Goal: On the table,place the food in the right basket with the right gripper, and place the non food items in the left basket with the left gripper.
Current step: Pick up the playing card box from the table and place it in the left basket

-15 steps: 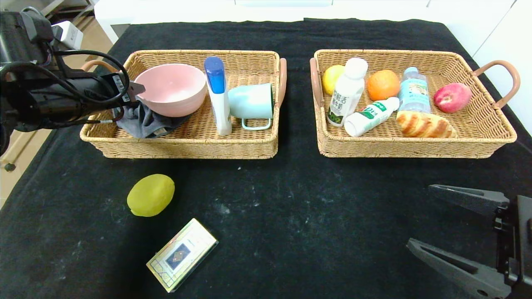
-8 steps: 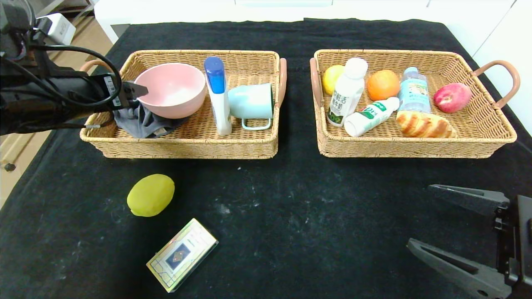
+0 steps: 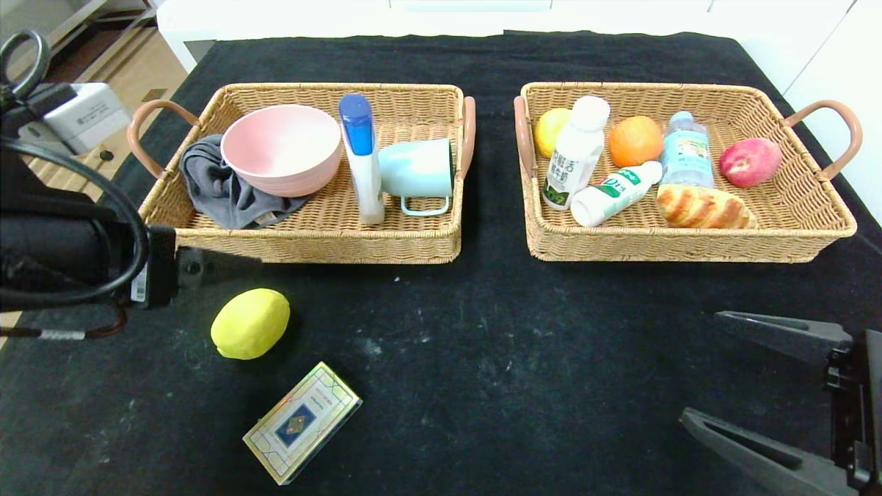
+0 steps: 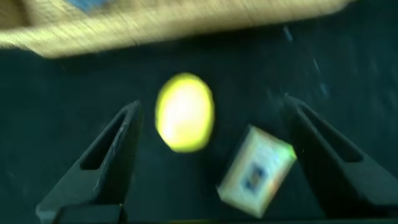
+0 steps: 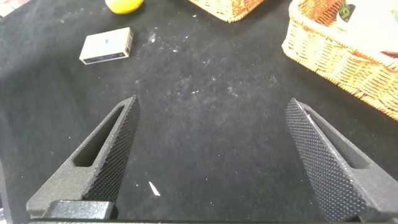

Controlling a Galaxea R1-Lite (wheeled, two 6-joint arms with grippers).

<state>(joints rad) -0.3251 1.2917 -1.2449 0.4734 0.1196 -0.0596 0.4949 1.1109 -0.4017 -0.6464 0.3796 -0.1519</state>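
Two things are still lying loose on the black worktop (image 3: 482, 344), in front of the left basket (image 3: 317, 244): a yellow-green lemon (image 3: 250, 323) and, just beside it toward the robot, a small flat card box (image 3: 302, 422). The lemon is food, so it belongs to the right basket (image 3: 689, 244); the box is not food, so it belongs to the left one.

The left gripper (image 4: 211, 158) is hanging well above the table at the left edge of the worktop, right beside the lemon. Its jaws are standing wide apart and are holding nothing. In the left wrist view both things are showing between the two jaws: the lemon nearer to one jaw, the box nearer to the other. The box is lying flat, with its long axis running diagonally, from the near-left toward the far-right as the head camera sees it.

The right gripper (image 3: 772, 393) is waiting at the near right corner, also with jaws wide and empty, well apart from the lemon, with the bare middle of the worktop between them.

I think the coming move is turning on this: the left arm is much nearer to both things, but only the box is its own. It probably needs to come a little toward the robot, past the lemon, and turn the jaws across the short side of the box.
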